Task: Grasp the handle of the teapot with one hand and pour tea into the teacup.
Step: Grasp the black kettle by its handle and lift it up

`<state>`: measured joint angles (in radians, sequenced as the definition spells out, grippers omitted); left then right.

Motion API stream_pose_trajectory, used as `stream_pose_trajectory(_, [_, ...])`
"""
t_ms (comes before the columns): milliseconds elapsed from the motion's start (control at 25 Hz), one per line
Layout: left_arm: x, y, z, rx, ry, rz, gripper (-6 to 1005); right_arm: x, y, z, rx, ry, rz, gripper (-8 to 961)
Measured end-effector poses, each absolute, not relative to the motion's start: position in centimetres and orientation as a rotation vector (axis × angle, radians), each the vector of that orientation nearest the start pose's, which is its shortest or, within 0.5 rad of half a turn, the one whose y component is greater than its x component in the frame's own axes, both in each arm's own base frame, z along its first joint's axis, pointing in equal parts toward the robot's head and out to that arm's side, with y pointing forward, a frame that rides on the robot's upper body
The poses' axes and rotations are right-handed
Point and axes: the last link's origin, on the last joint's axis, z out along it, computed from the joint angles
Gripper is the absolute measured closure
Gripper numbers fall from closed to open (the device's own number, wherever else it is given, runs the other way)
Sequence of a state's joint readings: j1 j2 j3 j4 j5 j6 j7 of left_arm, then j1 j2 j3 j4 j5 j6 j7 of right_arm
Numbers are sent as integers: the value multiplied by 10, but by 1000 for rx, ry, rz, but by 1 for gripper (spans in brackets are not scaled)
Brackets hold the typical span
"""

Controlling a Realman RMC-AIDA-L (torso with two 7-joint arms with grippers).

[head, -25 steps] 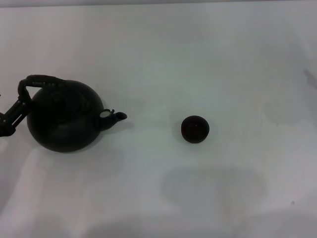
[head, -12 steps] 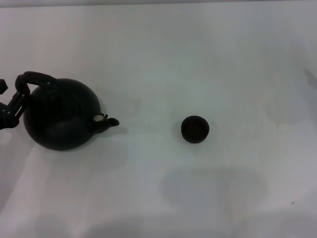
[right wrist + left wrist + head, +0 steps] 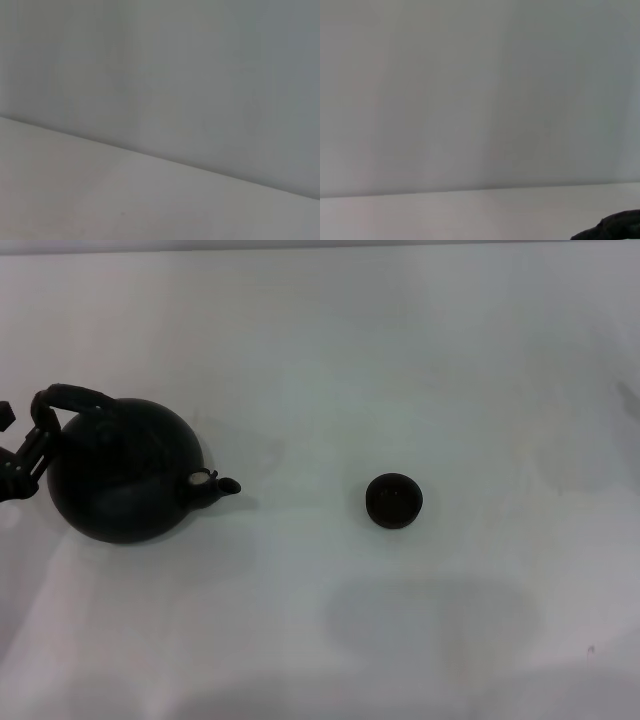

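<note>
The black teapot (image 3: 125, 483) is at the left in the head view, its short spout (image 3: 222, 486) pointing right toward the teacup (image 3: 394, 500). A pale spot shows at the spout base. The textured handle (image 3: 72, 395) arches over the pot's far left side. My left gripper (image 3: 30, 445) reaches in from the left edge and is part open at the handle's left end. The small black teacup stands alone, well right of the spout. The left wrist view shows only a dark rough edge (image 3: 615, 230) in one corner. My right gripper is out of view.
The white table (image 3: 330, 640) runs wide around both objects, with a bare stretch between spout and cup. The right wrist view shows only the table surface (image 3: 75, 200) and a grey wall.
Over the last second the teapot shifted a little left with my left gripper, and its spout dropped slightly. It has hardly moved in the last half second. The teacup has not moved.
</note>
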<state>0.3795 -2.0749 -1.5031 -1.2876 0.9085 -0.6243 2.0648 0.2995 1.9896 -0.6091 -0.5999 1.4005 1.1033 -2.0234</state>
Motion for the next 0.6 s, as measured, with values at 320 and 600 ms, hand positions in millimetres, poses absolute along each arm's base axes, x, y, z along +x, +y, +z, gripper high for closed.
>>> stream_pose_trajectory(320, [-324,223,16,-1859,-813,-551,516,394,311,74,-2057,715,370,96])
stream_pose_trajectory(600, [-323,224,19,-1866,-780,-540,554,396,309,73,-2057,720,365,96])
